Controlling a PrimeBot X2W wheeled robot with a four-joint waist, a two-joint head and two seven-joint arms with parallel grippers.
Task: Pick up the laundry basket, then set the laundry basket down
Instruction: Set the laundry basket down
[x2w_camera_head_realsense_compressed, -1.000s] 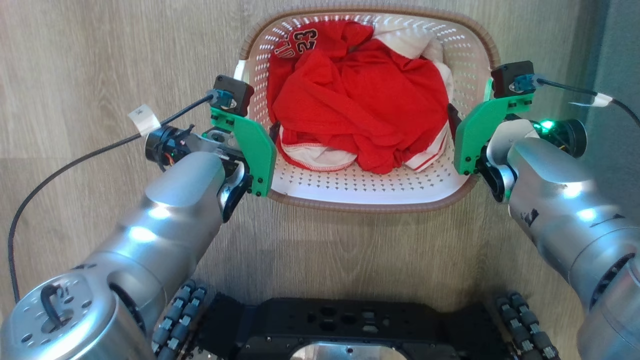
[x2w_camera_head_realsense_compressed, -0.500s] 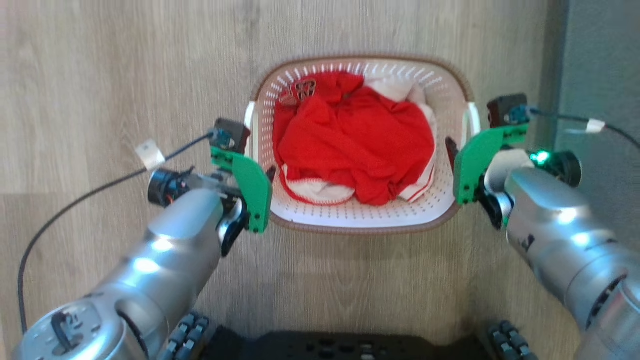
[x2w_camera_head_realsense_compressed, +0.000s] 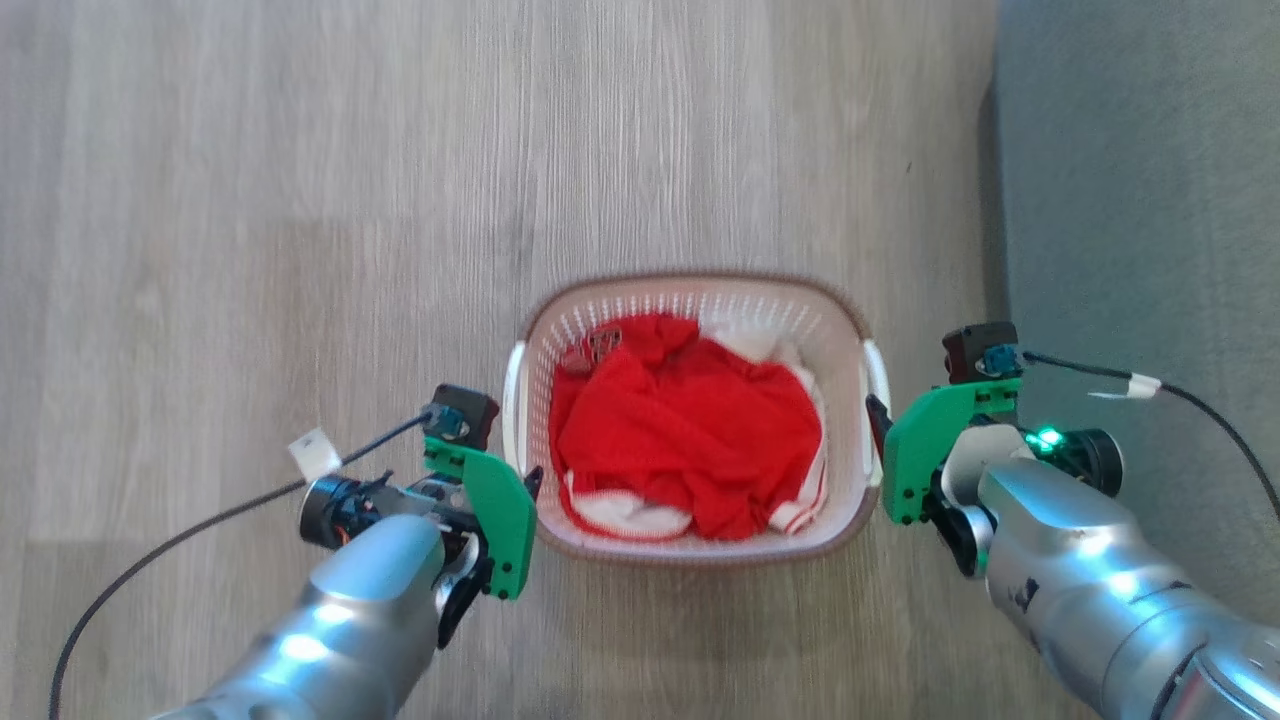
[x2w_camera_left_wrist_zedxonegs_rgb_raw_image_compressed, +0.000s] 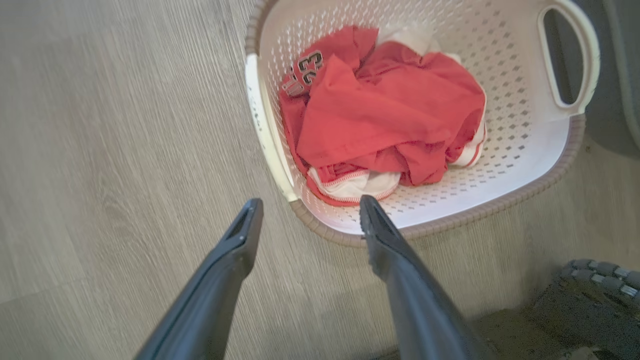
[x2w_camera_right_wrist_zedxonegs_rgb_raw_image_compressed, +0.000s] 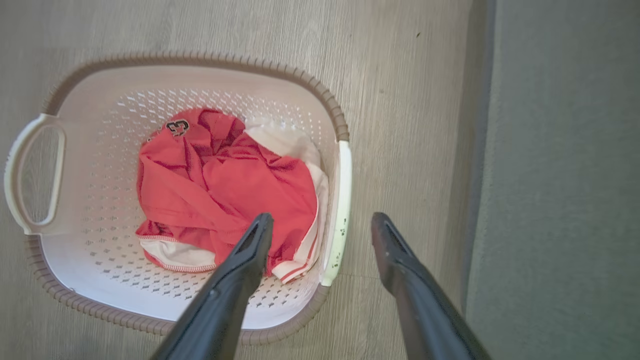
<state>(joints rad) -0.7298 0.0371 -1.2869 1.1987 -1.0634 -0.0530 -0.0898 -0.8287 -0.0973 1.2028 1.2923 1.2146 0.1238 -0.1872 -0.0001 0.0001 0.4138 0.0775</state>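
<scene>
The laundry basket (x2w_camera_head_realsense_compressed: 700, 300) stands on the wood floor, white and perforated, with a brown woven-look rim and red and white clothes (x2w_camera_head_realsense_compressed: 690, 440) inside. My left gripper (x2w_camera_head_realsense_compressed: 530, 485) hangs open beside its left handle (x2w_camera_head_realsense_compressed: 513, 400). In the left wrist view the left gripper (x2w_camera_left_wrist_zedxonegs_rgb_raw_image_compressed: 311, 201) straddles the basket's (x2w_camera_left_wrist_zedxonegs_rgb_raw_image_compressed: 520, 125) near corner from above without touching it. My right gripper (x2w_camera_head_realsense_compressed: 875, 415) is open next to the right handle (x2w_camera_head_realsense_compressed: 878, 375). In the right wrist view the right gripper (x2w_camera_right_wrist_zedxonegs_rgb_raw_image_compressed: 322, 217) spans that handle (x2w_camera_right_wrist_zedxonegs_rgb_raw_image_compressed: 342, 200), clear of it.
A grey sofa stands on the floor to the right of the basket, close to my right arm. Bare wood floor (x2w_camera_head_realsense_compressed: 300, 200) stretches to the left and beyond. Part of my base's wheel (x2w_camera_left_wrist_zedxonegs_rgb_raw_image_compressed: 595, 280) shows in the left wrist view.
The head camera has risen, so the basket looks smaller and lower in the picture. Both grippers have come away from the basket's sides and sit higher above it.
</scene>
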